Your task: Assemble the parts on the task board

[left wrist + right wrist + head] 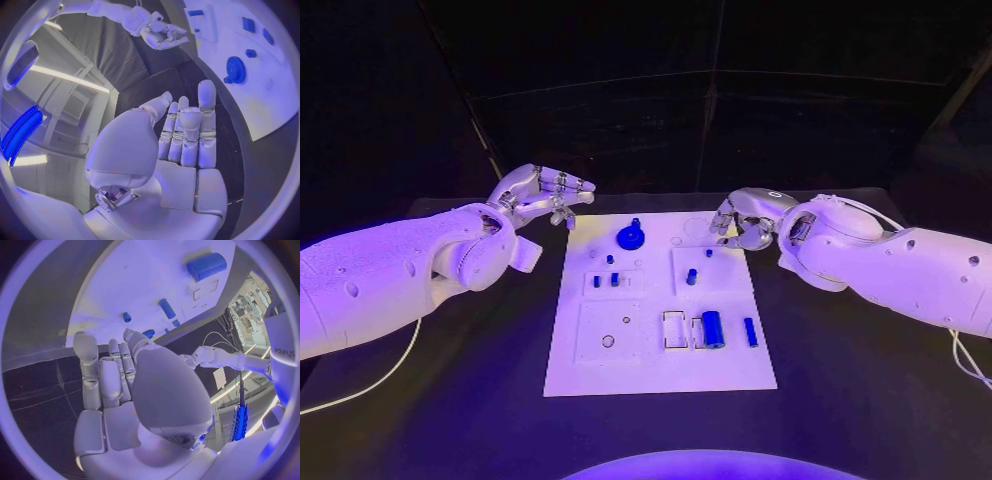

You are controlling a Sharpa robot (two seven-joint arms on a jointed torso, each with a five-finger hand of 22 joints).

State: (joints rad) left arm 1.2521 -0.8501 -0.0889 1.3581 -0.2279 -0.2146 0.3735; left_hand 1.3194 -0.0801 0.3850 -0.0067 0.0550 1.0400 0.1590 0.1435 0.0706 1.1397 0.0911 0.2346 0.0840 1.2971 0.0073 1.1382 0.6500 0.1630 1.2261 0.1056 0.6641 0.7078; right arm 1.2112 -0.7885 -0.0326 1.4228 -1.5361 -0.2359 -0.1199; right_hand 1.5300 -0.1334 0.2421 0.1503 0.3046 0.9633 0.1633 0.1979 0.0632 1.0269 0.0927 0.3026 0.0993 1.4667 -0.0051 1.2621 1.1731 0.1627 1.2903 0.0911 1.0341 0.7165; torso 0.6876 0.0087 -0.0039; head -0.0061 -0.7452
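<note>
Both hands are empty, fingers loosely spread: the left hand (542, 193) sits nearest the round blue toothed gear (630, 237) on the white task board (589, 370), the right hand (747, 222) opposite.

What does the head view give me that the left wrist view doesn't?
Head view alone: the whole task board, with the blue cylinder and slim blue bar at its near end, and the left hand from outside, holding nothing beside the board's far corner. Left wrist view alone: the left hand's palm side, one finger bent toward it and the others nearly straight over the black table. Both: the blue gear at the board's far end, and the right hand, curled, gripping nothing visible.
</note>
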